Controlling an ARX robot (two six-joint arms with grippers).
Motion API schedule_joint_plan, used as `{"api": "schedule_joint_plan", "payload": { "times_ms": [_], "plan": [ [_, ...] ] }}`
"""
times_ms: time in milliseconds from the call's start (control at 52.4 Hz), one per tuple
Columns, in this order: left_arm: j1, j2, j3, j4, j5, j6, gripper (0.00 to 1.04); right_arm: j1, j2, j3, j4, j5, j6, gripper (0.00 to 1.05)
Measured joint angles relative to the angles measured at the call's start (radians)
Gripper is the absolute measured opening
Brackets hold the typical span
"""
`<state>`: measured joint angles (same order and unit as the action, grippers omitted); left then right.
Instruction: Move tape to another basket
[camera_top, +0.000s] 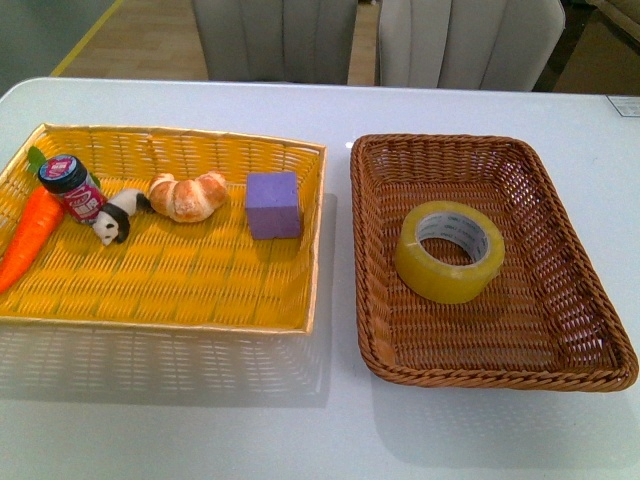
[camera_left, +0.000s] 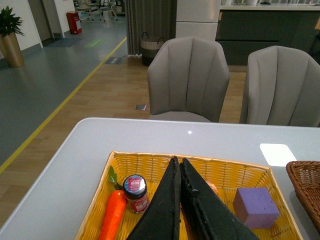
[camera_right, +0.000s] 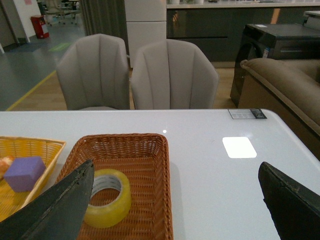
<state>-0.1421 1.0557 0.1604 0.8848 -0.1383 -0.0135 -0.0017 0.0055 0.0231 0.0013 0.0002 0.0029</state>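
The yellowish tape roll with a white core lies flat inside the dark brown wicker basket on the right of the table. It also shows in the right wrist view, in the brown basket. My right gripper is open and empty, held above the table beside the brown basket, one finger over the tape side. My left gripper is shut and empty, held above the yellow basket. Neither arm shows in the front view.
The yellow basket on the left holds a carrot, a small jar, a panda figure, a croissant and a purple block. Two grey chairs stand behind the white table.
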Motion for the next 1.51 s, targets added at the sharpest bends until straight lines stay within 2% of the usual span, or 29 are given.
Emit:
{"api": "schedule_joint_plan", "payload": {
  "times_ms": [172,210,248,344,1146,1508],
  "plan": [
    [0.043,-0.150,-0.068,-0.082,0.044,0.002,0.02,0.000,0.000,0.000,0.000,0.000,0.000,0.96],
    [0.052,-0.155,-0.095,-0.043,0.054,0.002,0.02,0.000,0.000,0.000,0.000,0.000,0.000,0.96],
    [0.099,-0.177,-0.117,-0.056,0.121,0.003,0.02,0.000,0.000,0.000,0.000,0.000,0.000,0.96],
    [0.137,-0.256,-0.136,-0.126,0.130,0.003,0.02,0.000,0.000,0.000,0.000,0.000,0.000,0.96],
    [0.138,-0.751,-0.146,-0.579,0.138,0.003,0.02,0.000,0.000,0.000,0.000,0.000,0.000,0.96],
    [0.138,-0.853,-0.146,-0.681,0.138,0.003,0.02,0.000,0.000,0.000,0.000,0.000,0.000,0.96]
  ]
}}
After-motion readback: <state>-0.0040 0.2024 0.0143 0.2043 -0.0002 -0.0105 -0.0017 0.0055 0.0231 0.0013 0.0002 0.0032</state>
